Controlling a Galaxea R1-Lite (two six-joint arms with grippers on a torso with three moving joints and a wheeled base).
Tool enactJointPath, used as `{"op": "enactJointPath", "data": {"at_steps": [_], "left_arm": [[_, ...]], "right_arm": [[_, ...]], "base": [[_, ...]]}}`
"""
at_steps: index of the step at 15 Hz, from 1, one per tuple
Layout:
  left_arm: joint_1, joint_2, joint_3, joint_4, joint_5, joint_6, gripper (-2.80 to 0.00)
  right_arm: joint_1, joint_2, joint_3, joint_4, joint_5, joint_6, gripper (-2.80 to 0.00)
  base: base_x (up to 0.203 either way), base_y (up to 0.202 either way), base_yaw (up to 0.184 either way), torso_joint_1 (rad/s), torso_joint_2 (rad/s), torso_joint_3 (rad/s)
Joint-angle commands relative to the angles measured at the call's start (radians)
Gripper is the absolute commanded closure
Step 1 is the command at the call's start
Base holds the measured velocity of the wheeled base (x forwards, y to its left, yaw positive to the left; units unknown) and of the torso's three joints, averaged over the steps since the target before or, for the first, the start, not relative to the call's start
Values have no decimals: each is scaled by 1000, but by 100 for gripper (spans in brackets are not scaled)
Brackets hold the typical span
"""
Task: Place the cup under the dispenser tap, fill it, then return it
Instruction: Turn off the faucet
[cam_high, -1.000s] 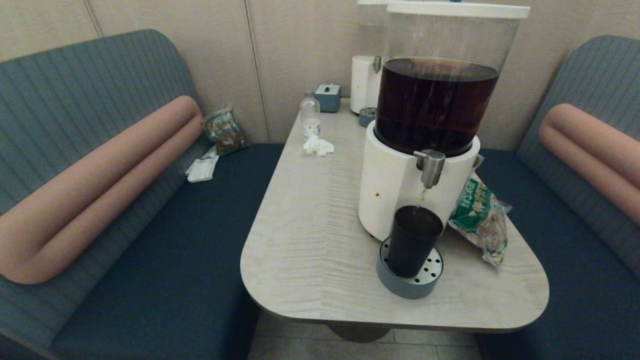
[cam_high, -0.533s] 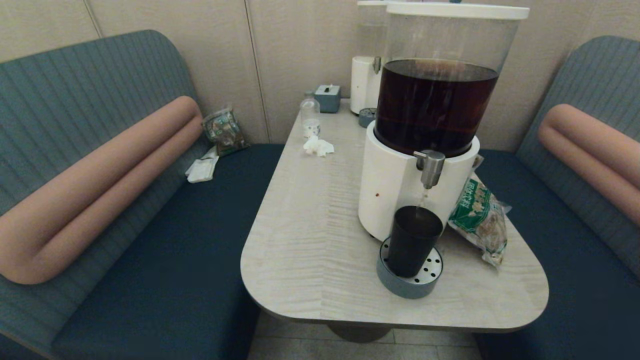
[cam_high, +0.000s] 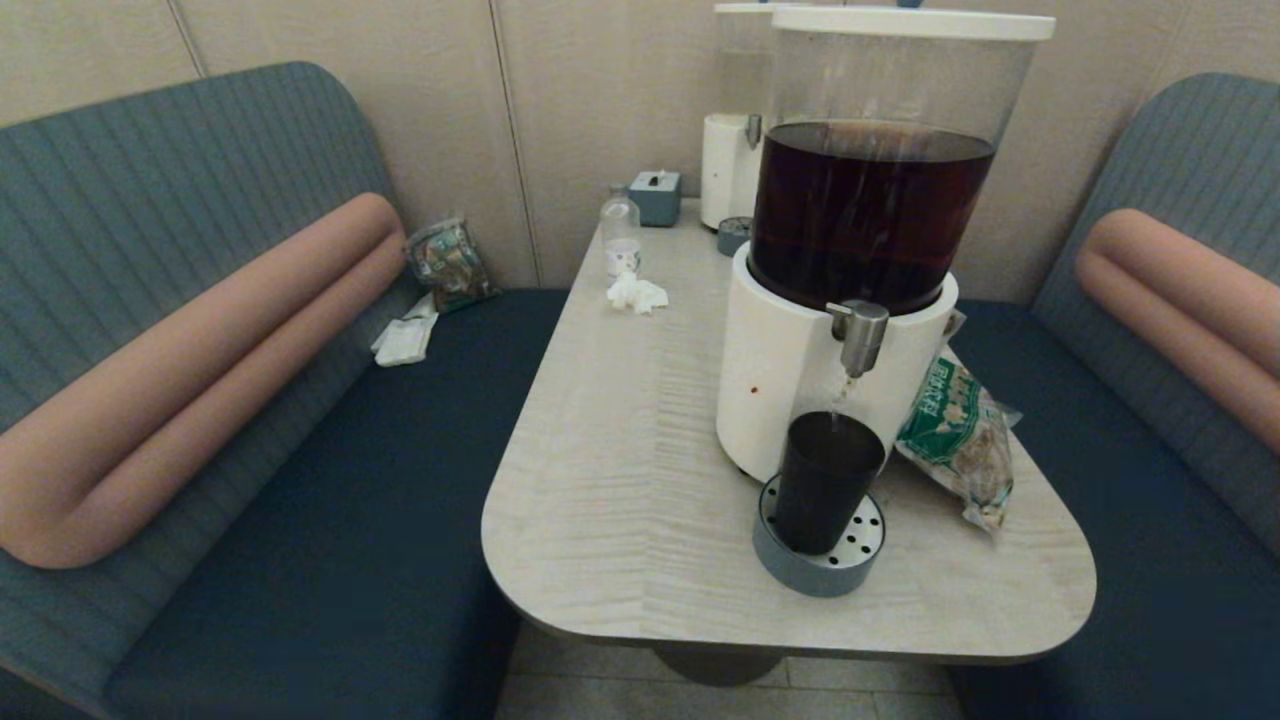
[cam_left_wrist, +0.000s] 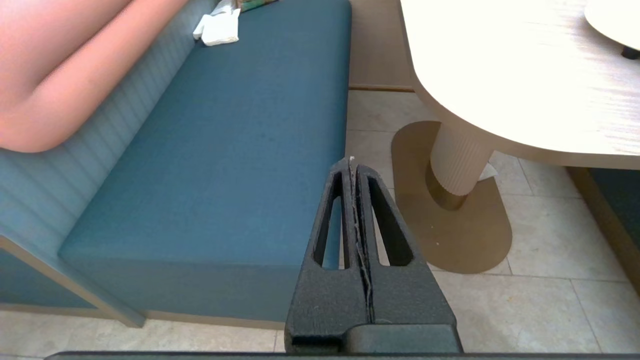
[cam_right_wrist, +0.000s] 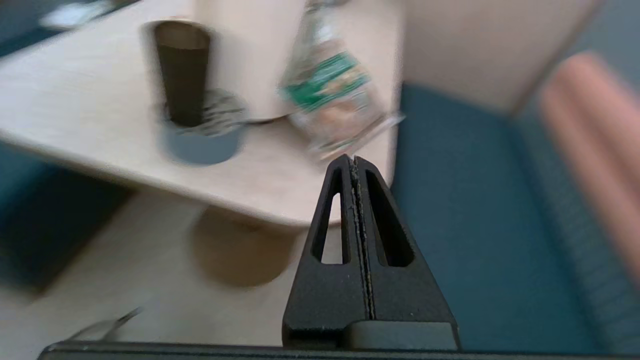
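Your cup (cam_high: 828, 480) stood upright on the round grey drip tray (cam_high: 800, 570) at the near edge of the table (cam_high: 600, 480), directly beneath the tap (cam_high: 858, 335), and a thin thread of dark drink ran from the spout into its open mouth. That placement made sense: the tray's perforated top would catch any splash, and the cup's rim sat close under the spout so the stream had little room to wander. Nothing gripped the cup; it was left free-standing, probably because a tapered tumbler on a flat tray needs no steadying while it fills. Neither arm showed in the head view. Your left pincer (cam_left_wrist: 352, 165) was pressed together, empty, hanging low beside the blue bench (cam_left_wrist: 225, 150) with the table's pedestal (cam_left_wrist: 457, 160) off to one side, parked out of the way. Your right pincer (cam_right_wrist: 352, 162) was likewise together and empty, above table height and well apart from the cup, aimed toward the table edge near the green snack bag (cam_right_wrist: 330, 100). Judged from this, filling was under way and the return step was not yet begun; the level inside the black cup could not be read. The dispenser (cam_high: 870, 210) was roughly two-thirds full.
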Motion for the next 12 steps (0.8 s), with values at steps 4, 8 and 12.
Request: {"op": "enactJointPath", "data": {"at_steps": [4, 8, 12], "left_arm": [[0, 2, 0, 0, 0, 0, 0], [0, 0, 0, 0, 0, 1, 0], [0, 2, 0, 0, -1, 0, 0]], "right_arm": [[0, -93, 372, -464, -54, -25, 0], [0, -98, 472, -364, -50, 45, 0], [-1, -96, 464, -264, -47, 71, 0]], "base": [[0, 0, 0, 0, 0, 0], [0, 0, 0, 0, 0, 0], [0, 0, 0, 0, 0, 0]]}}
